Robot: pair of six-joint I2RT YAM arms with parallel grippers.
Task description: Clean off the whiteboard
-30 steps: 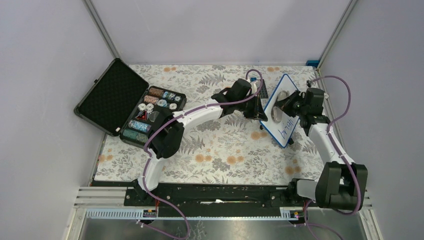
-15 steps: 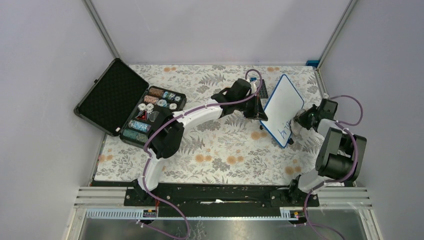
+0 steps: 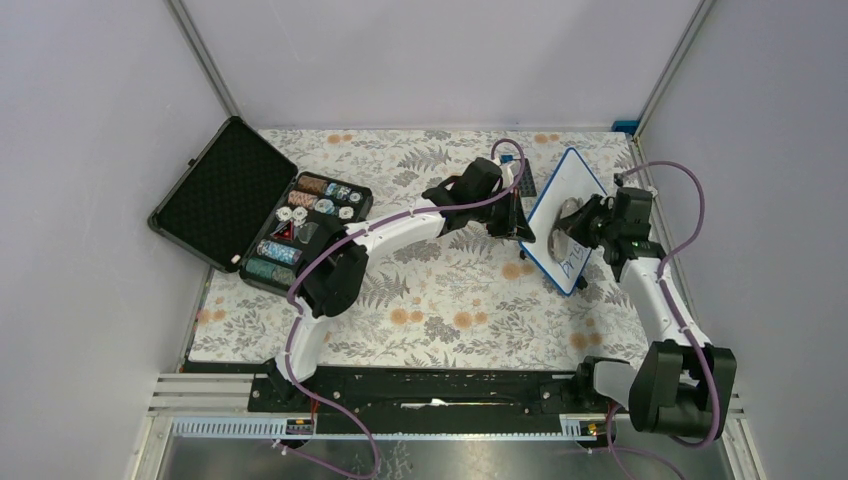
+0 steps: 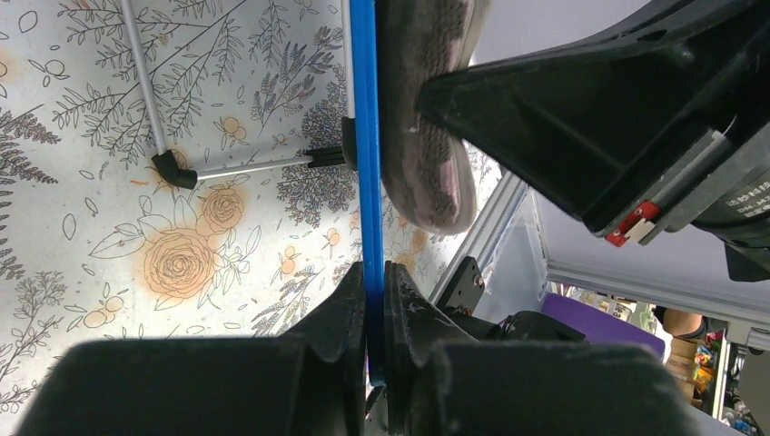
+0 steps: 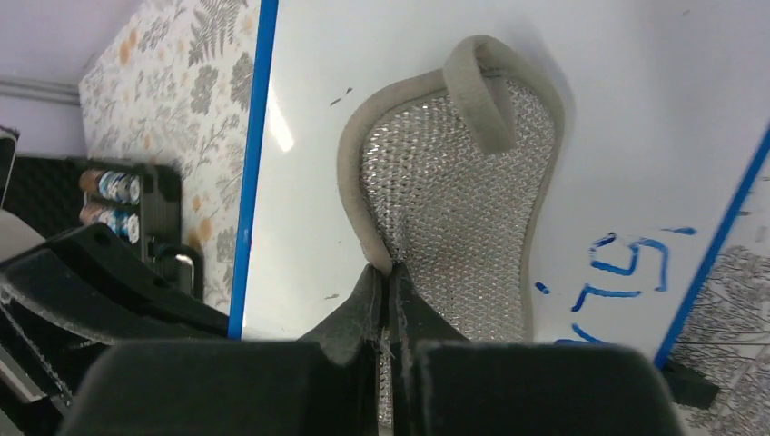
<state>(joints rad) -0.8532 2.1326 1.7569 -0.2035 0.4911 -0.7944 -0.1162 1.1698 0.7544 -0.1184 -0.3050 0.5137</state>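
The whiteboard, white with a thin blue frame, stands tilted at the back right of the table. My left gripper is shut on its left frame edge; in the left wrist view the blue frame runs edge-on between the jaws of that gripper. My right gripper is shut on a silvery mesh wiping pad with a grey rim, pressed flat against the board's face. Blue writing remains near the board's lower right edge, beside the pad.
An open black case with poker chips lies at the left. The board's thin wire stand rests on the floral cloth. A small dark plate lies behind the left gripper. Metal frame posts line the right wall.
The right arm swung off the board to the right, then came back with the pad onto the board's middle. The blue writing is shorter than before. The left gripper has kept still.
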